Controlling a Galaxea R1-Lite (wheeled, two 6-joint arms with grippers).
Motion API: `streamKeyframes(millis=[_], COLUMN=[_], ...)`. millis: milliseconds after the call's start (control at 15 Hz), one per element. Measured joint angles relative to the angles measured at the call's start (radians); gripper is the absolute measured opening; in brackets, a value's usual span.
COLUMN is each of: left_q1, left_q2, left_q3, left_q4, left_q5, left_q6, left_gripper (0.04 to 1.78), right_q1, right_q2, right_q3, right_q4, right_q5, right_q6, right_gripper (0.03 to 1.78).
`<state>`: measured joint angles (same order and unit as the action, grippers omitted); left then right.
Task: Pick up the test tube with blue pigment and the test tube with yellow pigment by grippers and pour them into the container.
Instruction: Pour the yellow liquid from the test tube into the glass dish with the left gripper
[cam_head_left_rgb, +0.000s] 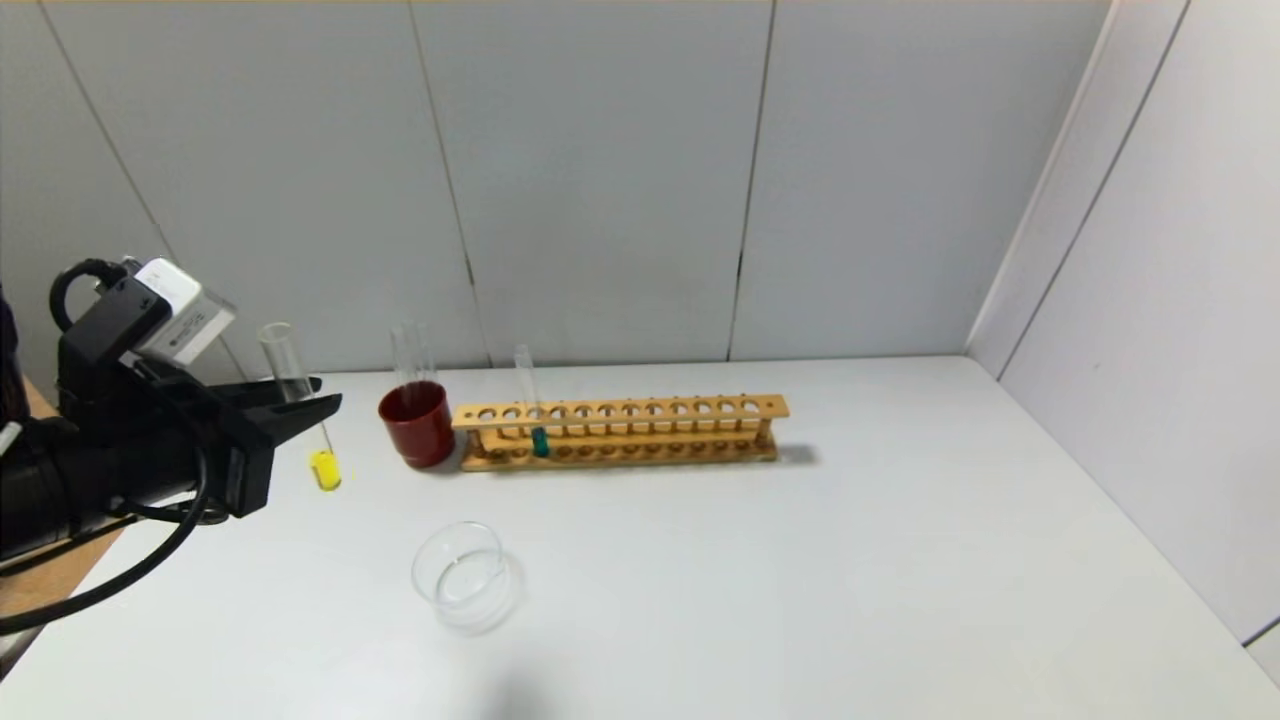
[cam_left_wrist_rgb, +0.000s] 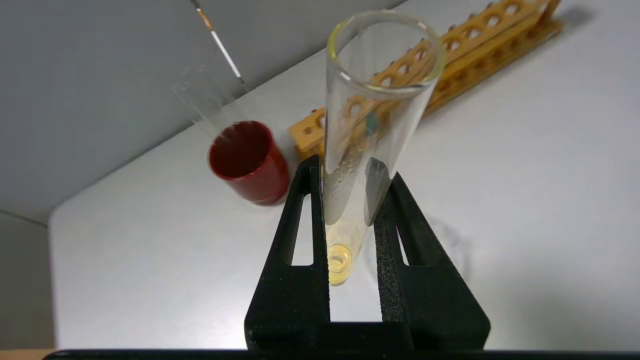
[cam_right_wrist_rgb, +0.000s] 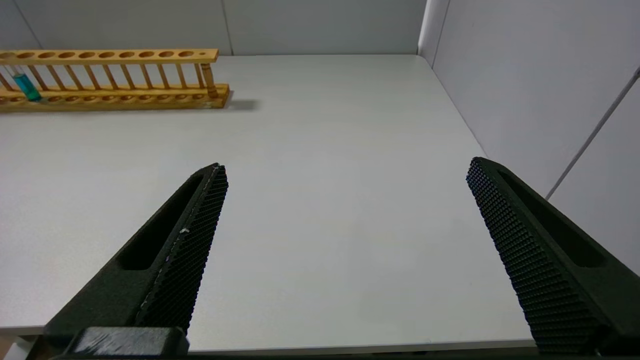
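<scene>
Left hand (cam_head_left_rgb: 300, 405) clamped on yellow-pigment tube (cam_head_left_rgb: 300, 400), upright, at ten o'clock from the dish (cam_head_left_rgb: 462, 577). Carry over dish, tip slowly. Blue tube (cam_head_left_rgb: 530, 410) racked. Right hand (cam_right_wrist_rgb: 345, 210) apart, idle.

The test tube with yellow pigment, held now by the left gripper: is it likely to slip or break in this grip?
The test tube with yellow pigment looks like thin, smooth glass, so it could probably slip or crack if squeezed harder. The left gripper clamps it mid-length, roughly upright, which likely keeps it steady. Only a little liquid sits at the bottom, so it is probably light.
</scene>
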<state>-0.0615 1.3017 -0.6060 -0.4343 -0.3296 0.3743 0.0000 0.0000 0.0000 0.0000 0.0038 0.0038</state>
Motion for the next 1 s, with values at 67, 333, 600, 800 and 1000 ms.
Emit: streamKeyframes(millis=[67, 333, 600, 800, 1000], left_q1=[0.043, 0.095, 0.098, 0.098, 0.095], left_q2=[0.027, 0.121, 0.160, 0.157, 0.148], left_q3=[-0.012, -0.054, -0.092, -0.153, -0.126], left_q4=[0.000, 0.001, 0.073, 0.163, 0.158], left_q5=[-0.063, -0.186, -0.186, -0.183, -0.181], left_q6=[0.080, 0.316, 0.577, 0.750, 0.817], left_gripper=[0.31, 0.31, 0.31, 0.31, 0.31], right_q1=[0.000, 0.000, 0.000, 0.000, 0.000], right_q2=[0.000, 0.000, 0.000, 0.000, 0.000], right_q3=[0.000, 0.000, 0.000, 0.000, 0.000], right_q4=[0.000, 0.000, 0.000, 0.000, 0.000], right_q5=[0.000, 0.000, 0.000, 0.000, 0.000], right_q6=[0.000, 0.000, 0.000, 0.000, 0.000], right_gripper=[1.75, 1.75, 1.75, 1.75, 1.75])
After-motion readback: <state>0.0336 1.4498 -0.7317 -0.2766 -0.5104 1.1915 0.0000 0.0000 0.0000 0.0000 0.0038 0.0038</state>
